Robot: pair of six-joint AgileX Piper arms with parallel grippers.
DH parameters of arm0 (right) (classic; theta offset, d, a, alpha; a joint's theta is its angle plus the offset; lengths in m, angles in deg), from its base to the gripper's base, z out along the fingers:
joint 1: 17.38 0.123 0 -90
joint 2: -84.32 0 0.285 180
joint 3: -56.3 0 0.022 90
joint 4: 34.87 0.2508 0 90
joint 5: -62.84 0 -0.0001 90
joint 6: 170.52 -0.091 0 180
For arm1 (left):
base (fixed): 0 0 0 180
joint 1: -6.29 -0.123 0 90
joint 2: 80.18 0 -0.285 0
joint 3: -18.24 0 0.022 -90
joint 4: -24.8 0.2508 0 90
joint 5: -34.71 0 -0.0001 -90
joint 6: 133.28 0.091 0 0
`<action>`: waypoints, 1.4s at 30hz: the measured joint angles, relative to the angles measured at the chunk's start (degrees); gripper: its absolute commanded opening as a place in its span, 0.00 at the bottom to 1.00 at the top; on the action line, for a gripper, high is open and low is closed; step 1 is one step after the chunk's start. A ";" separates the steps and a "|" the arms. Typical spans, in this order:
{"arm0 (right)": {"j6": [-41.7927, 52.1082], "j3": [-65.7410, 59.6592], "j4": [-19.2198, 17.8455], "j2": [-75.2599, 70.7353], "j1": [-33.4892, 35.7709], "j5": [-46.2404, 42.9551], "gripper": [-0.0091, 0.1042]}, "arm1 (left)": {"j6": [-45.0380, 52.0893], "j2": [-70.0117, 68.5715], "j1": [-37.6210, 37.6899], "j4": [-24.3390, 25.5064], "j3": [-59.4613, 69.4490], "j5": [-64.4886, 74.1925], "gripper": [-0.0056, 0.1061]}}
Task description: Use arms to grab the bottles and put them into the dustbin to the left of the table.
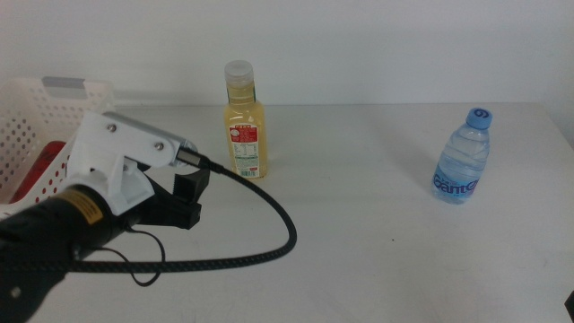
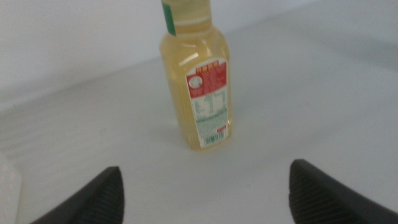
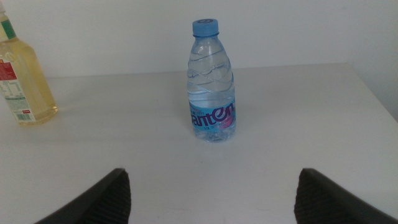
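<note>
The left tool [image 1: 184, 199] sits in the lower left of the middle view, its dark jaws spread wide with nothing between them, pointing toward the juice bottle [image 1: 245, 121], which stands upright just beyond it on the counter [image 1: 377, 224], apart from the jaws. A thick black cable [image 1: 269, 215] loops from the white arm housing [image 1: 121, 157] across the counter toward the bottom left. At the far left edge of the frame the white perforated dustbin [image 1: 36, 117] shows something red inside it. The right tool [image 3: 211, 199] is spread wide and empty in its wrist view, facing the upright blue-capped water bottle [image 3: 211, 87], which stands well apart from it; in the middle view that bottle is at the right of the frame.
</note>
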 measured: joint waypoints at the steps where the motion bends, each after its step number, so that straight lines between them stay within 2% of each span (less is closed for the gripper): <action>1: 0.00 0.00 0.00 0.00 0.00 0.00 0.72 | -0.28 0.47 0.07 0.00 0.89 -2.47 0.86; 9: 0.00 0.00 0.00 0.00 0.00 0.00 0.72 | -6.85 7.11 0.12 0.58 2.28 -12.95 0.86; 14: 0.00 0.00 0.00 0.00 0.00 0.00 0.72 | -11.51 14.74 0.12 4.48 2.21 -23.05 0.86; 20: 0.00 0.00 0.00 0.00 0.00 0.00 0.72 | -13.29 23.05 0.12 7.09 -0.59 -27.94 0.86; 37: 0.00 0.00 0.00 0.00 0.00 0.00 0.72 | -14.40 39.99 0.12 7.20 -18.08 -29.75 0.86; 42: 0.00 0.00 0.00 0.00 0.00 -0.05 0.72 | -12.98 44.99 0.12 3.87 -22.96 -29.99 0.86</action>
